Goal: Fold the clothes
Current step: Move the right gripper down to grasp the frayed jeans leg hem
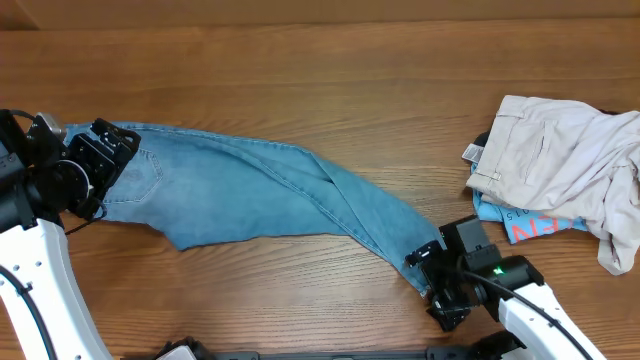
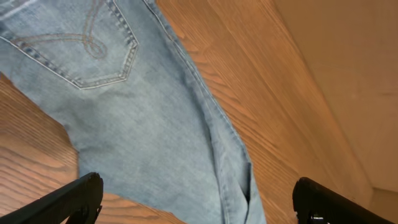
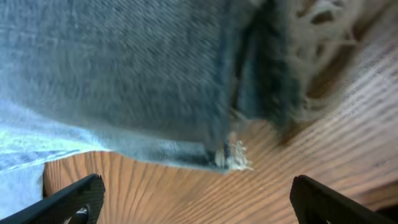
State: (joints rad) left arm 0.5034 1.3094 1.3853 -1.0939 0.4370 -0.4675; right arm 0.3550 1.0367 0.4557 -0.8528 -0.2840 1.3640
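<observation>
The jeans (image 1: pixel 260 195) lie flat on the worktop (image 1: pixel 300 70), back side up. Their long axis runs from the seat end at one side, slanting down to the leg hems at the other. The legs appear to overlap along a diagonal crease at mid-length. The left fingers (image 2: pixel 74 196) hang over the seat end, apart with nothing between them. A back pocket (image 2: pixel 81 50) lies just ahead of them and the denim runs away lengthwise from the gap. The right fingers (image 3: pixel 78 196) are at the opposite end, also apart and empty, with the frayed hem (image 3: pixel 233 155) just ahead of their tips and bare wood directly beneath. Each end therefore has its own nearer set of fingers, and a fold bringing the ends together would likely turn on a line across the jeans at mid-length. Beyond the hem end, well clear of the jeans, sits a heap of beige trousers (image 1: pixel 560 150) on top of a bright blue garment (image 1: pixel 525 228). From overhead the left wrist covers the waistband. The right wrist view is blurred, so it is unclear whether one hem or two lie there.
</observation>
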